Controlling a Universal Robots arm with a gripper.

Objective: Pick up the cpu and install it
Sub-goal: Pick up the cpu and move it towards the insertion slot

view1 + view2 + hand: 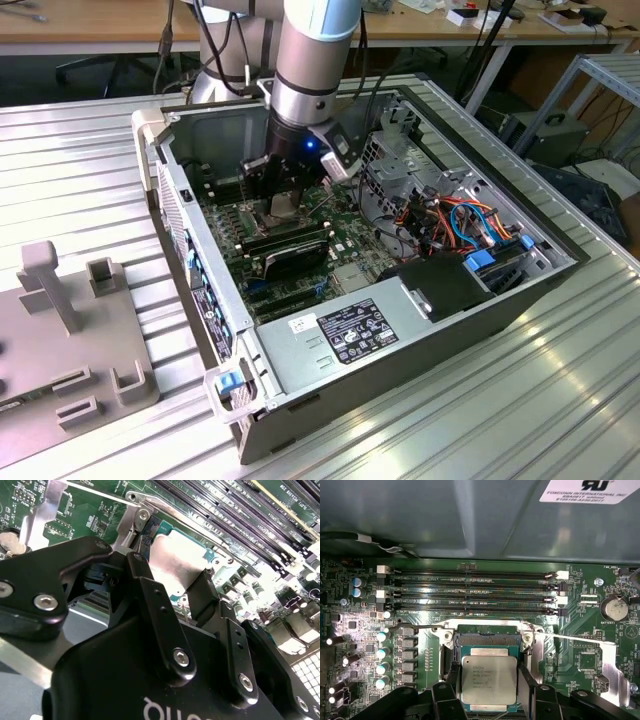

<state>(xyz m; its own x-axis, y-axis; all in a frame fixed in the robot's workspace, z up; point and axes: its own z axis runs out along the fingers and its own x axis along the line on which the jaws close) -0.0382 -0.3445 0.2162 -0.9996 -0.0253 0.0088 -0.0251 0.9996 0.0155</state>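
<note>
Clamping the cpu [488, 679] by two opposite edges, the gripper [489, 670] has its black fingers [527, 685] closed against the chip's sides, with the dull silver top facing up between them. In the second wrist view the cpu [175, 560] sits between the same two fingers [150, 595], its metal lid catching the light. It is level and directly over the socket [489, 640], whose bare contact field shows just beyond the chip's far edge. Whether the chip already rests in the socket or hangs slightly above it cannot be told from these angles. A silver metal frame [444, 634] borders the socket. Past the frame run four long memory slots [470, 587], and a round coin battery [613, 608] lies off to one side on the green motherboard [590, 655]. A row of small capacitors [381, 652] stands on the other side of the socket. In the exterior view the arm [310, 60] reaches straight down into the open computer case [420, 330], which lies on a ribbed metal table [80, 160], with the power supply [350, 335] along its near wall.
</note>
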